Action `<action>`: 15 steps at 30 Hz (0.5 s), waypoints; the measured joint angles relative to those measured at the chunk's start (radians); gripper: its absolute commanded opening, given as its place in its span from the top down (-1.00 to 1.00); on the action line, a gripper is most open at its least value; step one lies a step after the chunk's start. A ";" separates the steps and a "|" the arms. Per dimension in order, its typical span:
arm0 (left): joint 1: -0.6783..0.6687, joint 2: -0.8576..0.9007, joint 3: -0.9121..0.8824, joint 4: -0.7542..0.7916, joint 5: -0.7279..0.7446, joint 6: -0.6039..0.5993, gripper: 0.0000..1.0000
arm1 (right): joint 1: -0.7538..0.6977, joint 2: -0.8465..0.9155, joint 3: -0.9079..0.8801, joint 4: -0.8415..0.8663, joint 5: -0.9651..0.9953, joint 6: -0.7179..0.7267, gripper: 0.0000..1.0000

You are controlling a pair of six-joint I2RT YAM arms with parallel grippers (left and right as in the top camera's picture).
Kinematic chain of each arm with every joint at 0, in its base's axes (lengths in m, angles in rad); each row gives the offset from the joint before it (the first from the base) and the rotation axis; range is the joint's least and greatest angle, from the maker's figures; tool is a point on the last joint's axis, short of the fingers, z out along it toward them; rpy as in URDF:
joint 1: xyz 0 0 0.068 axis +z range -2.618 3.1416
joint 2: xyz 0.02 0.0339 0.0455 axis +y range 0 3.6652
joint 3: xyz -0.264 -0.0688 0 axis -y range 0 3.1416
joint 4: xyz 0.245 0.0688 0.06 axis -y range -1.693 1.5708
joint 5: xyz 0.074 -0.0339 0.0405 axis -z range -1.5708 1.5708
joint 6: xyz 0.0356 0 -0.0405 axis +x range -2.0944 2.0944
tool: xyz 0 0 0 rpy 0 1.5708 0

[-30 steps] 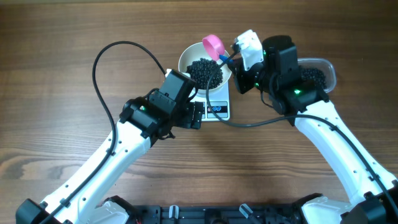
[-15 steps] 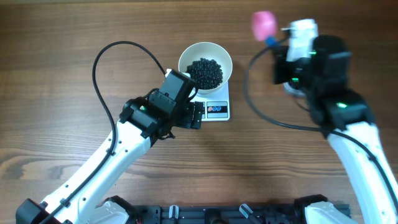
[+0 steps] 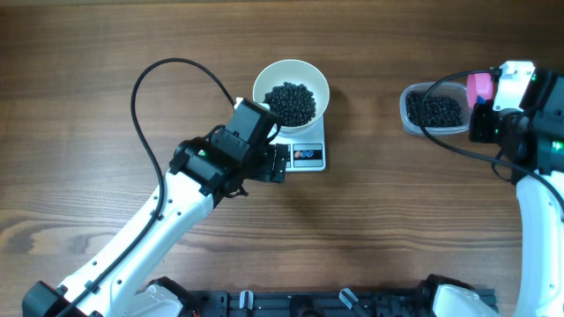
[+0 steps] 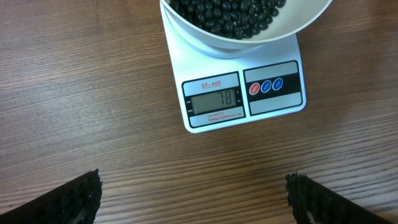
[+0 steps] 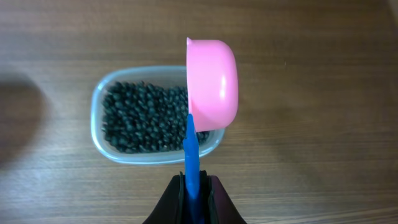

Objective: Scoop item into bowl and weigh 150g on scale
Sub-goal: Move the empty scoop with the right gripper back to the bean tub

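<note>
A white bowl (image 3: 264, 79) holding a heap of black beans (image 3: 291, 101) stands on the small white scale (image 3: 308, 157). My left gripper (image 3: 280, 164) hovers open just in front of the scale, with nothing between its fingers. In the left wrist view the scale (image 4: 242, 93) shows its lit display, and the bowl (image 4: 298, 22) sits above it. My right gripper (image 5: 193, 186) is shut on the blue handle (image 5: 190, 149) of a pink scoop (image 5: 212, 84). The scoop (image 3: 480, 85) is turned on its side over the right end of the bean tub.
A clear plastic tub (image 3: 407, 106) of black beans (image 5: 143, 118) sits at the right of the wooden table. A black cable (image 3: 150, 79) loops from the left arm beside the bowl.
My right arm has swung the pink scoop from over the bowl to the right, to above the tub. The left arm, bowl and scale have not moved.
</note>
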 measured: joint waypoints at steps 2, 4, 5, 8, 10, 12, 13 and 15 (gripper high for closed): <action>0.000 0.000 0.000 0.000 0.000 0.000 -1.00 | -0.001 0.022 0.000 0.000 0.000 -0.015 0.91; 0.000 0.000 0.000 0.000 0.000 0.000 -1.00 | -0.001 0.056 0.000 0.000 0.000 -0.030 0.91; 0.000 0.000 0.000 0.000 0.000 0.000 -1.00 | -0.001 0.069 0.000 0.000 -0.001 -0.034 0.91; 0.000 0.000 0.000 0.000 0.000 0.000 -1.00 | -0.001 0.111 0.000 -0.001 -0.024 -0.040 0.91; 0.000 0.000 0.000 0.000 0.000 0.000 -1.00 | -0.001 0.127 0.000 0.001 -0.040 -0.042 0.91; 0.000 0.000 0.000 0.000 0.000 0.000 -1.00 | -0.001 0.140 0.000 0.003 -0.049 -0.045 0.91; 0.000 0.000 0.000 0.000 0.000 0.000 -1.00 | -0.001 0.144 0.000 0.004 -0.049 -0.045 0.91; 0.000 0.000 0.000 0.000 0.000 0.000 -1.00 | -0.001 0.160 0.000 0.008 -0.049 -0.045 0.91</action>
